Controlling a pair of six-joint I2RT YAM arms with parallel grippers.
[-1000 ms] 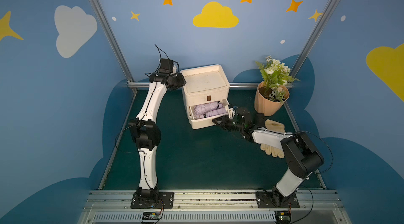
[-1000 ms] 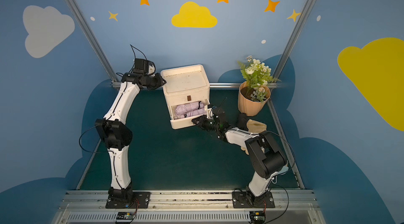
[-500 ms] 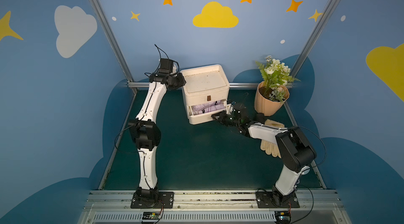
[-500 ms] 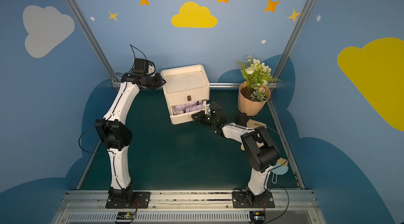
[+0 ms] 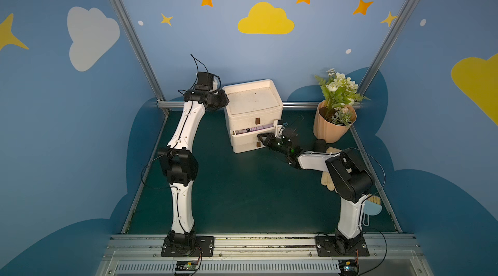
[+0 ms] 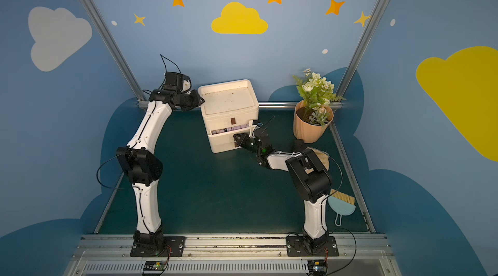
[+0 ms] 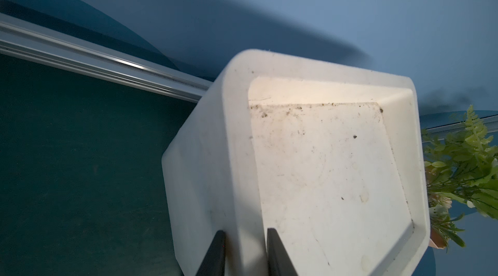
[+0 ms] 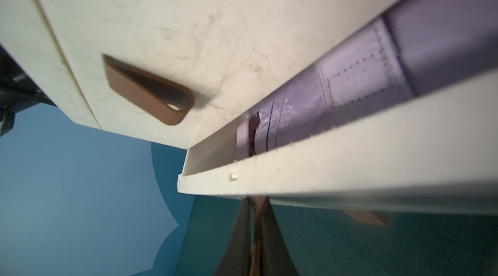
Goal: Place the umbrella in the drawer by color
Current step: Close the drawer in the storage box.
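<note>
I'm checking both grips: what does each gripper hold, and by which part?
The left gripper clamps the cabinet by its top rim; the right gripper pinches the brown handle of the drawer holding the purple umbrella.

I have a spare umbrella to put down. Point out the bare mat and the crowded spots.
Free: the wide mat between the left arm and right arm, in front of the drawer unit. Crowded: the right edge, where flower pot, glove and dustpan line up by the right arm.
</note>
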